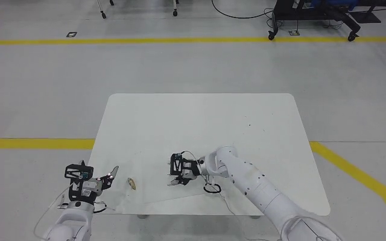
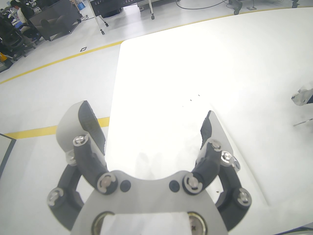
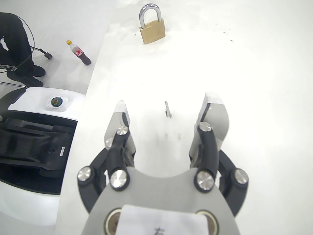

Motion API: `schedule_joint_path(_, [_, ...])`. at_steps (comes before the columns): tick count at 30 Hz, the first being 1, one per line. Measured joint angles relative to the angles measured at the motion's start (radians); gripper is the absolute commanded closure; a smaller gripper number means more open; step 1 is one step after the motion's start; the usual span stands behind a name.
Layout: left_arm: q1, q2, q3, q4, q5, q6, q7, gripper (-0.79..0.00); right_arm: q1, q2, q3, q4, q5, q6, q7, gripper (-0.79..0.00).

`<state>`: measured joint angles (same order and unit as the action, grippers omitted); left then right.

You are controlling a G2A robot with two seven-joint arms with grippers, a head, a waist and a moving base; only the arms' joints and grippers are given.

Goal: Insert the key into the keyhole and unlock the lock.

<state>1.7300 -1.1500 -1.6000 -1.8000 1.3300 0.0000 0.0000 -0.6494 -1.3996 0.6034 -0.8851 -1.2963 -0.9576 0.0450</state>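
A brass padlock (image 3: 152, 31) with a silver shackle stands upright on the white table (image 1: 241, 120), near its front left corner (image 1: 131, 183). A small silver key (image 3: 167, 110) lies on the table just ahead of my right gripper (image 3: 166, 102), in line with the gap between its fingers. That gripper (image 1: 173, 175) is open and holds nothing, and the padlock is farther ahead of it. My left gripper (image 2: 146, 108) is open and empty, hovering at the table's front left corner (image 1: 107, 176), a short way from the padlock.
A black cable loop (image 1: 211, 188) hangs from the right arm. A drink bottle (image 3: 79, 53) stands on the floor beside the table's front edge. The table's far half is bare.
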Motion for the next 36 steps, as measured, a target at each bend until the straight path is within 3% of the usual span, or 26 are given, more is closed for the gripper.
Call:
schedule_joint_path(6, [0.0,0.0,0.0,0.0,0.0,0.0,0.0,-0.785,0.018,-0.02,-0.026,0.042,-0.031,0.005,-0.038,-0.317])
schedule_joint_path(7, [0.0,0.0,0.0,0.0,0.0,0.0,0.0,-0.785,0.021,-0.024,-0.032,0.049,-0.036,0.008,-0.039,-0.265])
schedule_joint_path(9, [0.0,0.0,0.0,0.0,0.0,0.0,0.0,-0.785,0.026,-0.03,-0.039,0.059,-0.044,0.012,-0.042,0.0])
schedule_joint_path(15, [0.0,0.0,0.0,0.0,0.0,0.0,0.0,-0.785,0.038,-0.035,-0.037,0.087,-0.068,0.012,-0.09,0.0])
schedule_joint_path(24, [0.0,0.0,0.0,0.0,0.0,0.0,0.0,-0.785,0.031,-0.007,0.004,0.095,-0.119,0.004,-0.178,0.0])
schedule_joint_path(36, [0.0,0.0,0.0,0.0,0.0,0.0,0.0,-0.785,-0.026,0.073,0.133,0.059,-0.159,0.002,-0.308,0.0])
